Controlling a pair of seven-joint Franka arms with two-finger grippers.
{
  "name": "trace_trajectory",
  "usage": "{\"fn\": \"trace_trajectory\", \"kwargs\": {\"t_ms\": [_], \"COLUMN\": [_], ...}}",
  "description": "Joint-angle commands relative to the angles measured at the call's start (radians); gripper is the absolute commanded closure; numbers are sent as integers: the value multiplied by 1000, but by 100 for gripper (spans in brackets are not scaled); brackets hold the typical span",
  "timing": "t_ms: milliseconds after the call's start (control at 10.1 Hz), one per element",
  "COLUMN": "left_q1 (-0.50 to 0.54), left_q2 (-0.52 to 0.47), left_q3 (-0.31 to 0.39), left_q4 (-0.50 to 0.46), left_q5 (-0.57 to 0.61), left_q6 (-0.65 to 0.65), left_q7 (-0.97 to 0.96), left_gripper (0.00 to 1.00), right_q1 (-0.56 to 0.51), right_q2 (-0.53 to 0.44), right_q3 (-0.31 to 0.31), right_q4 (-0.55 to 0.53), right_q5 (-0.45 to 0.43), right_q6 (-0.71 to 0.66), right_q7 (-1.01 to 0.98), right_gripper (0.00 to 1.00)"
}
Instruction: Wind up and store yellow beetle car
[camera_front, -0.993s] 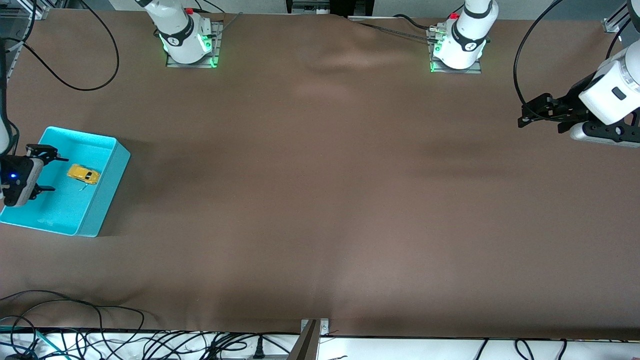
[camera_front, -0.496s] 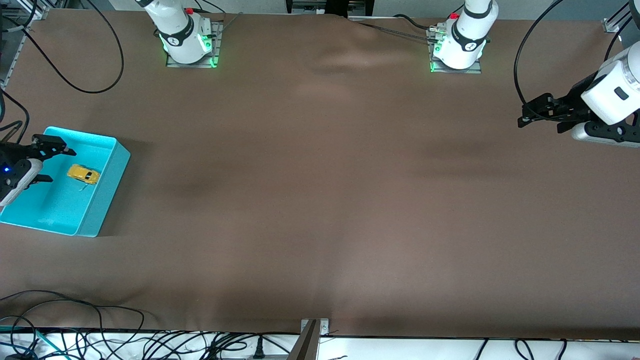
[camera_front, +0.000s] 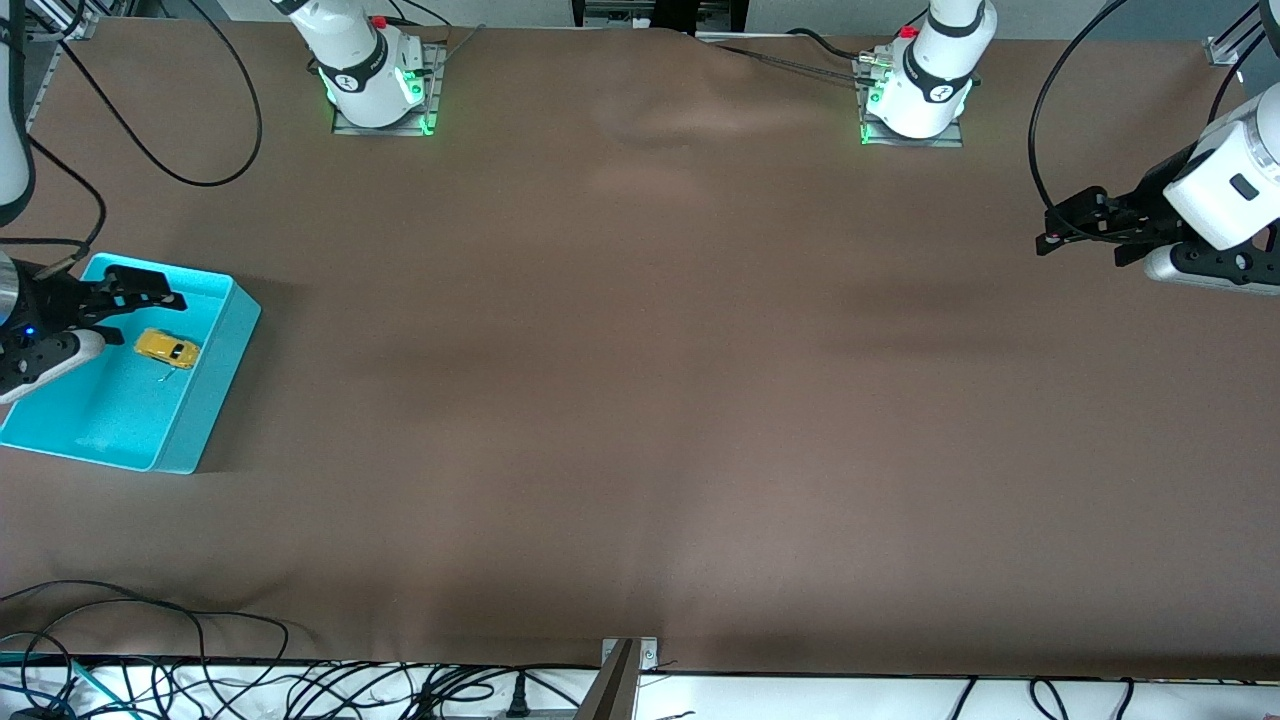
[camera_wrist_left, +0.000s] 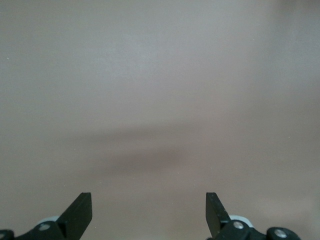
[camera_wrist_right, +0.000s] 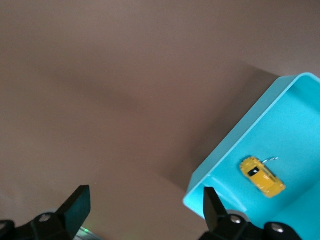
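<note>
Front view shows the yellow beetle car (camera_front: 167, 348) lying on the floor of the turquoise bin (camera_front: 218, 345), closer to the bin's wall that faces the middle of the table than to its outer wall. It sits flat on its wheels, touching neither wall, and a thin pale wire or string pokes out from its side onto the bin floor. The right wrist view gives the same car (camera_wrist_right: 262, 176) as a small rounded body with a dark window patch, resting just inside the bin's (camera_wrist_right: 235, 145) corner, with the thin curl of wire next to it.

The bin stands on the brown table (camera_front: 640, 400) at the right arm's end, with its long sides running at a slant.

The right gripper (camera_front: 128, 306) hangs over the bin, above the part farthest from the front camera, just beside the car but clear of it. Its two black fingers are spread wide with nothing between them; in the right wrist view the fingertips (camera_wrist_right: 77, 202) stand far apart.

The left gripper (camera_front: 1062, 228) waits in the air over the bare table at the left arm's end, well apart from the bin. Its fingers (camera_wrist_left: 80, 210) are also spread wide and hold nothing.
</note>
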Motion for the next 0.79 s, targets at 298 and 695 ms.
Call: {"fn": "trace_trajectory", "kwargs": {"t_ms": [298, 695], "left_q1": [7, 13], "left_q2": [9, 11], "left_q3": [3, 3], "left_q4": [45, 46], "left_q5": [-32, -32], "left_q6": [-15, -15], "left_q7": [-5, -6], "left_gripper": [0, 0], "right_q1": [1, 4], "right_q2": [-49, -123], "right_q3": [115, 150], "right_q4": [-11, -21], "right_q5": [-61, -67], "right_q6": [-15, -32], "right_q7": [352, 420], "right_gripper": [0, 0]}}
